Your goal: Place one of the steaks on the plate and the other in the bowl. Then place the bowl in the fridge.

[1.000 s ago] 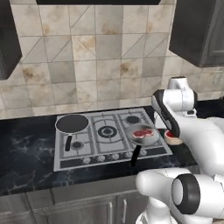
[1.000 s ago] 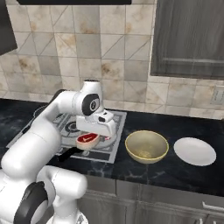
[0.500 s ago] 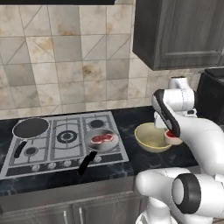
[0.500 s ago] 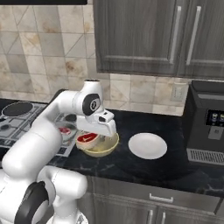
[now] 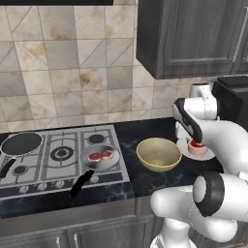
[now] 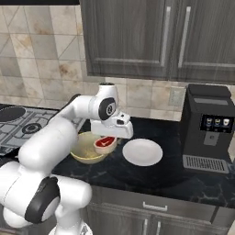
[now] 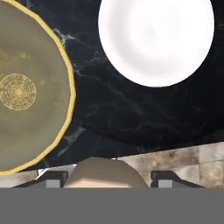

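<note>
Counter (image 6: 151, 176) — black marble, tile wall (image 5: 72, 72) behind.

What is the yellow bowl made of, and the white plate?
The bowl looks like glazed pottery, perhaps plastic: pale yellow-tan with a soft sheen and faint rings inside. The plate looks like smooth white china: plain, even and slightly glossy. Both are rendered, so this is a guess.

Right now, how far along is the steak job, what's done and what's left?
Nothing is placed yet. The plate and the bowl are both bare. One steak is in hand, gripped in the jaws of the gripper between bowl and plate. The other steak lies in the frying pan on the stove. Left: set down both steaks, then put the bowl in the fridge.
</note>
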